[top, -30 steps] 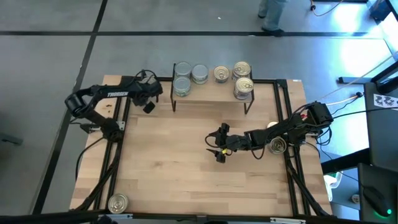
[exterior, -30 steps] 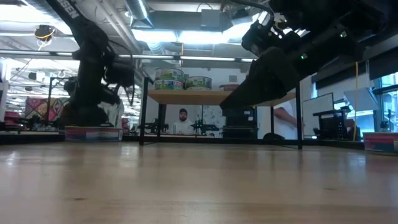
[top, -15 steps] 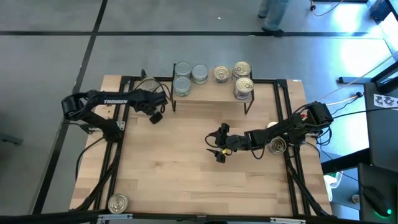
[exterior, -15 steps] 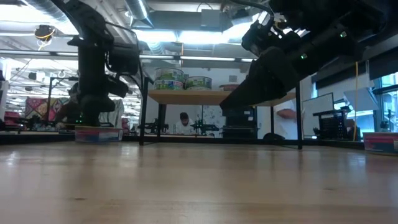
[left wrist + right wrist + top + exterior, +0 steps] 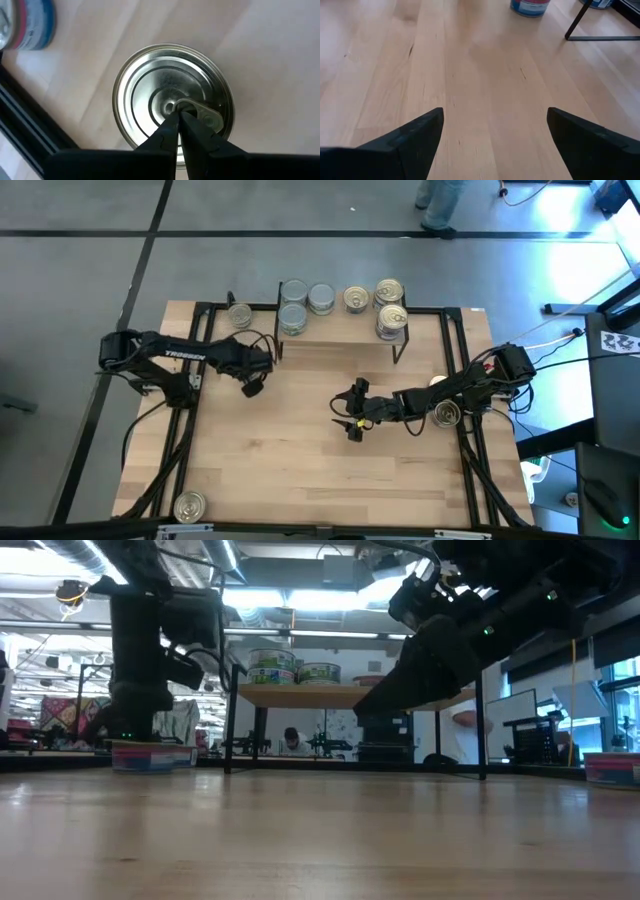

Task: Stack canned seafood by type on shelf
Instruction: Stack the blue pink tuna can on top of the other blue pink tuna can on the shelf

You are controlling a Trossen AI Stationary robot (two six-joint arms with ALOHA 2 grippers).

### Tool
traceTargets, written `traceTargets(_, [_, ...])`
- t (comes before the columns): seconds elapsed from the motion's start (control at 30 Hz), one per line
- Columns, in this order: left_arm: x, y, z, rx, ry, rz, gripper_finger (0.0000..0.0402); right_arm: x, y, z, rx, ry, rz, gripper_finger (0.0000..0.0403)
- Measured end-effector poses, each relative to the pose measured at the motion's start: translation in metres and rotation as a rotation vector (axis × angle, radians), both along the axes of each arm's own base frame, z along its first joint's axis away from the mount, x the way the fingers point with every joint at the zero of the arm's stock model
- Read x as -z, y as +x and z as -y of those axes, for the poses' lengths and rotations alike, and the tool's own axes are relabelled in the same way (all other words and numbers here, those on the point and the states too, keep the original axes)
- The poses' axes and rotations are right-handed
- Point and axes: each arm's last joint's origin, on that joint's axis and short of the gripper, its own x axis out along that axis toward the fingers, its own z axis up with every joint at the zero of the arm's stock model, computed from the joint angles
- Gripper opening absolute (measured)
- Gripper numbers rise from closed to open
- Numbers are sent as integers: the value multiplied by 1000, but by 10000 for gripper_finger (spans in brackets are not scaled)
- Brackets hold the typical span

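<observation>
Wooden table (image 5: 300, 460) w/ black frame rails, largest item, fills centre of high view. Shelf (image 5: 340, 330) at far edge of table, light board on thin black legs; seen in low view too (image 5: 330, 696) w/ tins on top. On shelf, high view: silver-topped tins at left end (image 5: 294, 320) (image 5: 294, 290) (image 5: 321, 300), gold-topped tins at right end (image 5: 356, 300) (image 5: 389, 290) (image 5: 391, 320); the 2 nearest-edge ones look stacked, height unclear from above. Left arm reaching in from table's left side, left gripper (image 5: 252, 385) just in front of shelf's left leg, hanging low over a tin. Left wrist view: fingers (image 5: 167, 137) pressed together, jaws almost closed, tips right at pull tab of silver tin (image 5: 172, 102); contact w/ tab can't be told. Right arm lying across table's right half, right gripper (image 5: 350, 415) near centre, above bare wood; right wrist view shows fingers (image 5: 415, 135) spread wide, holding nothing. Loose tins: 1 (image 5: 240, 316) just left of shelf, 1 (image 5: 445, 415) under right arm by right rail, 1 (image 5: 189, 506) at near left corner.
</observation>
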Motion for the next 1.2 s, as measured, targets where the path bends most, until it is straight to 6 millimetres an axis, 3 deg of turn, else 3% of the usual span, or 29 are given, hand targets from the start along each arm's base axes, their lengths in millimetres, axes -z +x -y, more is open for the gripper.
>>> traceTargets(0.27, [0,11,34,119,-23,70,1,0,0,0,-3,-4,0,353])
traceTargets(0.53, [-2,37,64,313,-143,323,1,0,0,0,-3,-5,0,353])
traceTargets(0.97, [8,82,94,594,-141,623,1,-1,0,0,-1,-1,1,353])
traceTargets(1.2, [-15,91,97,669,-109,625,39,-1,0,0,1,7,2,353])
